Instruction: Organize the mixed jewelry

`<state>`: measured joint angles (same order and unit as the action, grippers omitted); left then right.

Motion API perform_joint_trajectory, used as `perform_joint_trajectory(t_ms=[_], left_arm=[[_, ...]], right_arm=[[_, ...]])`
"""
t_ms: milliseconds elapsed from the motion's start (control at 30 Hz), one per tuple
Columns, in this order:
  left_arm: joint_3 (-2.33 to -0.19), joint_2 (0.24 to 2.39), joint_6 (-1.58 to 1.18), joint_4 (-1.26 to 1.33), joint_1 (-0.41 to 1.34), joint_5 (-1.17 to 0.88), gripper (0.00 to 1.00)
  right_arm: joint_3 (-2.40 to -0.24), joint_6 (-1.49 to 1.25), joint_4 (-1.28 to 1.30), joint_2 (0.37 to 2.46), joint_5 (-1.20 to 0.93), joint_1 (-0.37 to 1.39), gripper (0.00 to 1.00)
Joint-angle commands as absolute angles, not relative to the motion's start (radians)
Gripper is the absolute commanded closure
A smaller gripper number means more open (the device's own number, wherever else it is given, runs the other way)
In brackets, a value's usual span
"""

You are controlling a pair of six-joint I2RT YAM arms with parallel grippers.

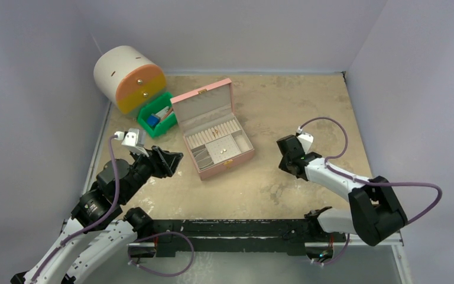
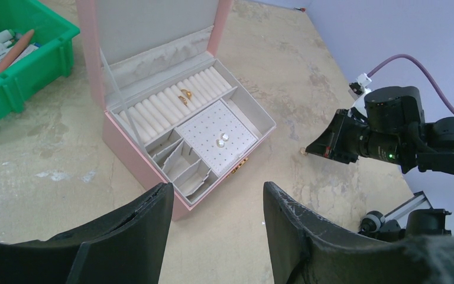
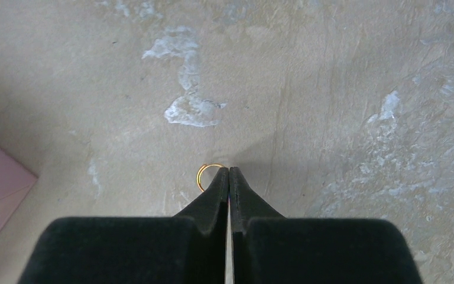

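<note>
A gold ring [image 3: 211,165] lies at the tips of my right gripper [image 3: 229,170], which is shut, and the ring's right edge runs in under the left fingertip at the seam. The left wrist view shows that ring [image 2: 302,151] at the tip of the right gripper [image 2: 311,150], low over the table right of the box. The pink jewelry box [image 1: 227,165] stands open mid-table. Two gold rings [image 2: 183,97] sit in its roll rows and two small studs [image 2: 221,141] on its dotted pad. My left gripper [image 2: 219,189] hangs open and empty near the box's front left corner.
A green bin [image 1: 159,121] with small items stands left of the box, behind it a white and orange drawer unit [image 1: 127,77]. Grey walls close the table on three sides. A black rail [image 1: 230,234] runs along the near edge.
</note>
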<state>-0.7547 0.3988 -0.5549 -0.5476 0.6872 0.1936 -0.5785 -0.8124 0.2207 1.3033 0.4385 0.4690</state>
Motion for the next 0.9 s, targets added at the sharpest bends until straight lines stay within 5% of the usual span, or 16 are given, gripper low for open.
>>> perform_joint_trajectory(t_ms=[0, 467, 867], left_arm=[[-0.757, 0.390, -0.529, -0.514, 0.681, 0.187, 0.43], [-0.765, 0.447, -0.589, -0.497, 0.682, 0.130, 0.43], [-0.755, 0.543, -0.702, -0.444, 0.681, 0.011, 0.43]], right_arm=[[-0.593, -0.769, 0.226, 1.227, 0.407, 0.465, 1.00], [-0.564, -0.622, 0.113, 1.001, 0.190, 0.514, 1.00], [-0.700, -0.551, 0.058, 1.015, 0.245, 0.832, 1.00]])
